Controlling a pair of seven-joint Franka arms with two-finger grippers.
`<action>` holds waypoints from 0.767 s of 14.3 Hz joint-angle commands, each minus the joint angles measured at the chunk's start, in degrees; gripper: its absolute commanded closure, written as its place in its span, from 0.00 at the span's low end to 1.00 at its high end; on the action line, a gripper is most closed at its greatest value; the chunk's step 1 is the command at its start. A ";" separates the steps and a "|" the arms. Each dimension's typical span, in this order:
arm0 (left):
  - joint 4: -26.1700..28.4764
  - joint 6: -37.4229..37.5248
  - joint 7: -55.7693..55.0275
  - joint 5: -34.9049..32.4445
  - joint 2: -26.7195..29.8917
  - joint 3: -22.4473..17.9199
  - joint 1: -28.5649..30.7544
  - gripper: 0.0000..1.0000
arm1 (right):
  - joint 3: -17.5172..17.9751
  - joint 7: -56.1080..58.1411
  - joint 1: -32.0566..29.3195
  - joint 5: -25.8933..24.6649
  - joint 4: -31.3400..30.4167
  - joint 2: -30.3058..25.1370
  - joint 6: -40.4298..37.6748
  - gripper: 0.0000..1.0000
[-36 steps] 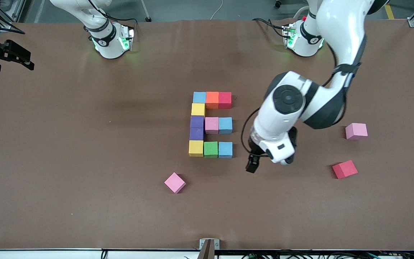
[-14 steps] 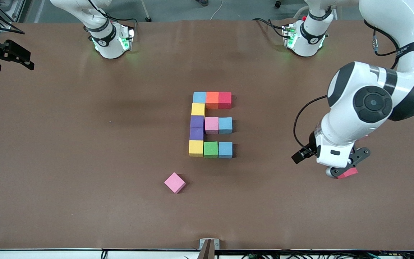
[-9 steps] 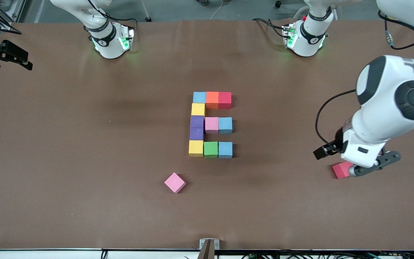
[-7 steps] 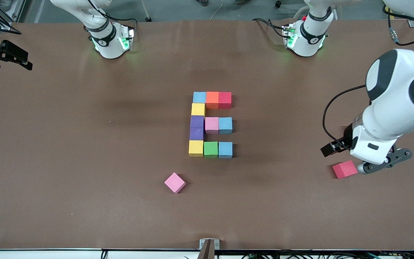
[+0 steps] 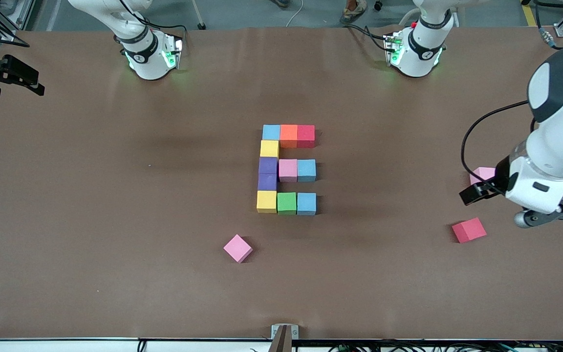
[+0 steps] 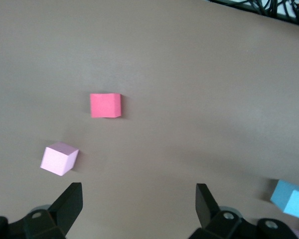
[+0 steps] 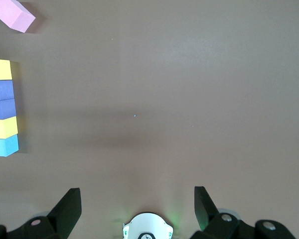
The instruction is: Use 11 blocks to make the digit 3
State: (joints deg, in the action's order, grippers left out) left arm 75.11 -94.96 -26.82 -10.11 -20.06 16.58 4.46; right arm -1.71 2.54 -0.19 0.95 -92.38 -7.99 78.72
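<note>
Left gripper (image 6: 134,209) withdrawn, jaws wide, empty.

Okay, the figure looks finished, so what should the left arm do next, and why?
Probably just finish pulling back and park. The digit 3 already has all eleven cubes touching, and the left gripper is open and empty over the table, clear of the spare red cube.

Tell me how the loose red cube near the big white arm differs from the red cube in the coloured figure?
The loose red cube sits alone, touching nothing; the figure's red cube presses against an orange cube. The loose one lies turned askew and nearer the front camera; the other sits square in its row. Both look the same size and matte.
</note>
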 commanded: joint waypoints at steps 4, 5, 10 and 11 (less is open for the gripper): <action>1.26 2.41 3.79 1.76 2.30 0.30 1.25 0.00 | 0.83 -1.05 -0.86 0.19 -0.96 -0.88 0.29 0.00; 1.18 2.50 3.97 1.85 2.39 0.03 1.42 0.00 | 0.83 -1.05 -0.86 0.19 -0.96 -0.88 0.38 0.00; 1.35 5.91 13.86 5.17 6.95 -0.66 4.93 0.00 | 0.92 -0.96 -0.78 0.11 -0.88 -0.79 0.20 0.00; 2.05 6.71 16.42 6.32 8.09 -1.80 5.03 0.00 | 0.92 -0.88 -0.78 0.11 -0.88 -0.79 0.12 0.00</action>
State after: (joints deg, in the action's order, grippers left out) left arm 75.10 -90.38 -15.65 -6.77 -15.92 16.19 8.18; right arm -1.45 2.39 -0.19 0.95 -92.40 -7.99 78.74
